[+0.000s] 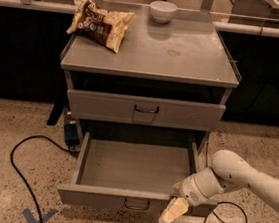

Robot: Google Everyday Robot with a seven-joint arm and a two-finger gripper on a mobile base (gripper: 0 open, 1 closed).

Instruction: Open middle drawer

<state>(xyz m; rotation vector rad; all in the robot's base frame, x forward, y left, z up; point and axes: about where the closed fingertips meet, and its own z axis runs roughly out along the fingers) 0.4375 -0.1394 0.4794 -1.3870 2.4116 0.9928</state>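
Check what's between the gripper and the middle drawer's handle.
Camera view: only bare drawer front. The gripper hangs low at the front right end of the middle drawer, with the handle at centre.

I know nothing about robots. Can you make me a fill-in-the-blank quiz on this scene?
1. The gripper hangs at the front of the middle drawer, which is pulled ____.
2. Beside the snack bag on the cabinet stands a white ____.
3. The upper drawer is ____.
Missing: open; bowl; closed.
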